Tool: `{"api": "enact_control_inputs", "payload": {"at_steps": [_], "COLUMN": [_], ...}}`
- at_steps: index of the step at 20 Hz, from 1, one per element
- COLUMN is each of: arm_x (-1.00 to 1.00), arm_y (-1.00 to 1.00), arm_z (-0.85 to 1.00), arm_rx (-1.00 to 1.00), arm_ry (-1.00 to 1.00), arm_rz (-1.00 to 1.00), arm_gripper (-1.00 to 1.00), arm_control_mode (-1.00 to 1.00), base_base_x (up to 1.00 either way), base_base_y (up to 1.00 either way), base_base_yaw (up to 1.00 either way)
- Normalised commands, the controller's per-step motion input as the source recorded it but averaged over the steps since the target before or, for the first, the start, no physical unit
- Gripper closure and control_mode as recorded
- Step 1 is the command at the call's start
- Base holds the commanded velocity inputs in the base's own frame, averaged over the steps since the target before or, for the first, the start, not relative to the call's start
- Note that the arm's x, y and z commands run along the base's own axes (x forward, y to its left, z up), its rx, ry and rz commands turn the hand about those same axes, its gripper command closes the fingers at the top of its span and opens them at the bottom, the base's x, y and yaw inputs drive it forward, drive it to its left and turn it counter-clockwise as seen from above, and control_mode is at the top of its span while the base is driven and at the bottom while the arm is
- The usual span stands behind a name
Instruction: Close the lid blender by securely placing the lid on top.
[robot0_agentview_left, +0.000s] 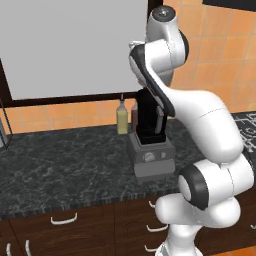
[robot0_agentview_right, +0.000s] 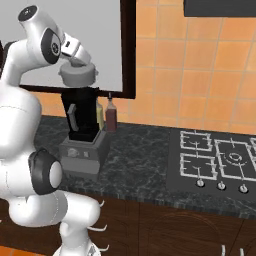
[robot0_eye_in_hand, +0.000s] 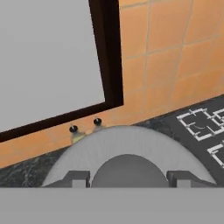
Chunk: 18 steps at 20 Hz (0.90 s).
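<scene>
On the dark marbled counter (robot0_agentview_right: 145, 165) the blender (robot0_agentview_right: 82, 131), a black translucent jar on a boxy grey base, stands under the round grey lid (robot0_agentview_right: 78, 76). The pincer (robot0_eye_in_hand: 129, 177) grips the lid's raised knob. Rightward: yellowish bottle (robot0_agentview_left: 121, 118), reddish bottle (robot0_agentview_right: 111, 118), stove (robot0_agentview_right: 215, 162).

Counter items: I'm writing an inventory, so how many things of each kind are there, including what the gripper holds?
Blender: 1
Lid, held above the jar by the gripper: 1
Bottles, yellowish and reddish-brown: 2
Total: 4
</scene>
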Motion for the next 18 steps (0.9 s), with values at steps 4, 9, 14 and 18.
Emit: {"api": "enact_control_inputs", "payload": {"at_steps": [4, 9, 14, 18], "arm_x": [0.03, 0.29, 0.33, 0.38], "arm_y": [0.17, 0.00, 0.00, 0.00], "arm_z": [-0.19, -0.02, -0.05, -0.01], "arm_rx": [-0.04, -0.07, -0.11, -0.03], "arm_ry": [0.00, 0.00, 0.00, 0.00], "arm_rz": [0.12, 0.02, 0.00, 0.00], "arm_gripper": [1.00, 1.00, 1.00, 1.00], "arm_control_mode": [-1.00, -1.00, -1.00, -1.00], "base_base_x": [0.00, 0.00, 0.00, 0.00], "base_base_y": [0.00, 0.00, 0.00, 0.00], "base_base_yaw": [0.00, 0.00, 0.00, 0.00]}}
